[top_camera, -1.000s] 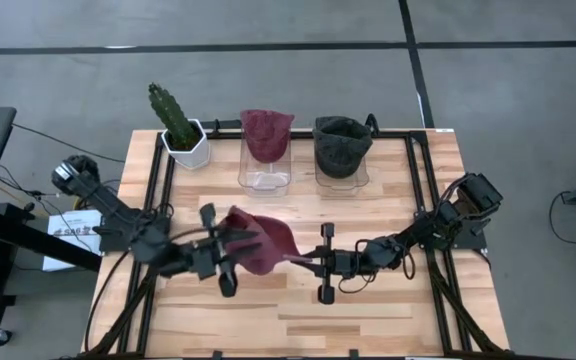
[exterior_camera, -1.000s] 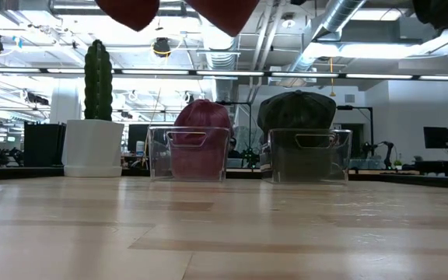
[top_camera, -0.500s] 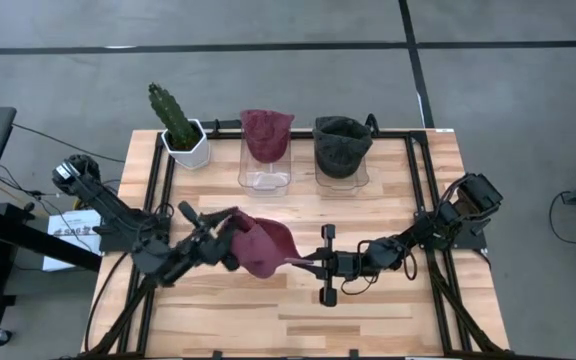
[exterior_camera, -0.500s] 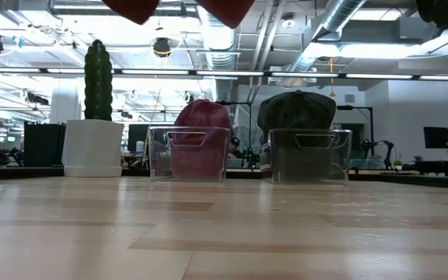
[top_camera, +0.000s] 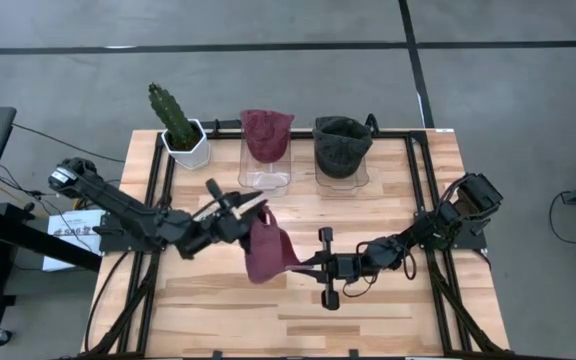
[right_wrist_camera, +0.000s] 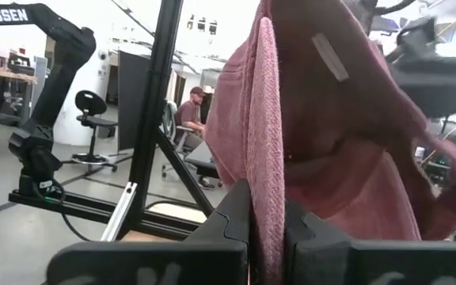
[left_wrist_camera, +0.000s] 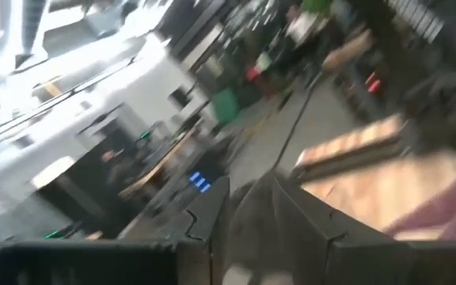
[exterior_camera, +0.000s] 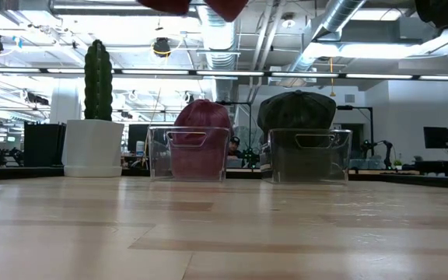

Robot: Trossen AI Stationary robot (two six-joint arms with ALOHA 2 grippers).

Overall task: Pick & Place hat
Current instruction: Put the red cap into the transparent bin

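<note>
A maroon cloth hat [top_camera: 268, 250] hangs between my two grippers above the middle of the table. Only its lowest parts [exterior_camera: 224, 6] show at the top edge of the low view. My left gripper [top_camera: 246, 214] reaches in from the table's left and is at the hat's far end. My right gripper [top_camera: 311, 268] reaches in from the right and is shut on the hat's near right edge. The left wrist view is blurred; pink cloth [left_wrist_camera: 442, 218] shows beside its fingers. My left gripper is at the hat's far end [top_camera: 259, 214] without holding it, coming in roughly level from the table's left. My right gripper pinches the hat's folded edge [right_wrist_camera: 268, 198] between its two fingers, level from the table's right. The cloth spreads out beyond the fingers, and the hat is clear of the table.
Two clear bins stand at the far edge: one holds a maroon hat [top_camera: 266, 135], the other a dark hat [top_camera: 342, 145]. A cactus in a white pot [top_camera: 183, 135] stands at the far left. Black rails [top_camera: 420, 190] run along the table's sides.
My left gripper has swung toward the far edge, toward the bins, turning as it went. The hat's left end has moved too. The hat, spread sideways before, now runs from far to near. My right gripper has kept its hold.
</note>
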